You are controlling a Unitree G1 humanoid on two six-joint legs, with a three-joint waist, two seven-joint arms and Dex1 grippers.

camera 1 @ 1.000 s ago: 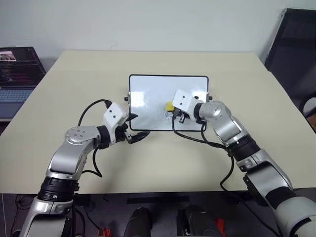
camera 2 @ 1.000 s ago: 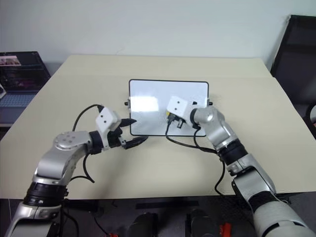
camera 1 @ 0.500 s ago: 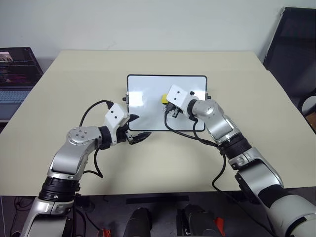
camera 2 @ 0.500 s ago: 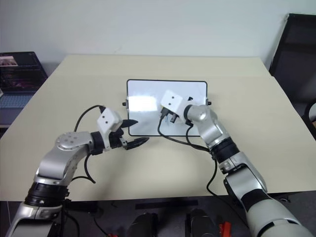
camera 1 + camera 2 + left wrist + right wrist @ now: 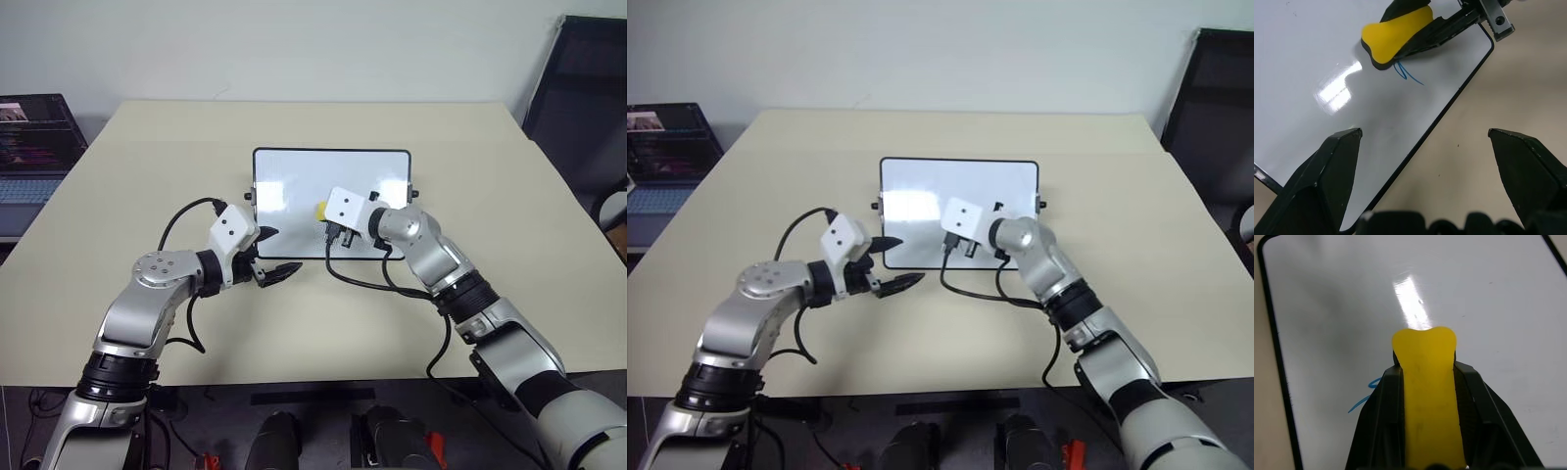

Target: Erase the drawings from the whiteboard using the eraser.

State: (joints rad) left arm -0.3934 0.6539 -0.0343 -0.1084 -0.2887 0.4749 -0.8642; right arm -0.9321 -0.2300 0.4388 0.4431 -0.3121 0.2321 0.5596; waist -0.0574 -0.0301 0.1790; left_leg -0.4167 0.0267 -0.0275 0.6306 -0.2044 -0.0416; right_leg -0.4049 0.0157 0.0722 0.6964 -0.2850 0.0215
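- Yellow eraser (image 5: 1425, 396) — clamped in right gripper (image 5: 329, 217) — has slid leftward across the whiteboard (image 5: 294, 176), beside blue drawings (image 5: 1408, 76).
- Left gripper (image 5: 271, 257) unmoved, jaws apart, at the board's near-left corner.

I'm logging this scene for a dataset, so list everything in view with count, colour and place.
whiteboard: one, white with black frame, flat at the table's middle.
drawings: one blue scribble left, beside the eraser near the board's edge.
eraser: one, yellow, on the board, clamped in the right gripper.
table: one, beige, under everything.
laptop: one, dark, screen lit, off the table's left side.
chair: one, black, past the table's right side.
left gripper: black fingers, open, at the board's near left corner.
right gripper: black fingers, shut on the eraser.
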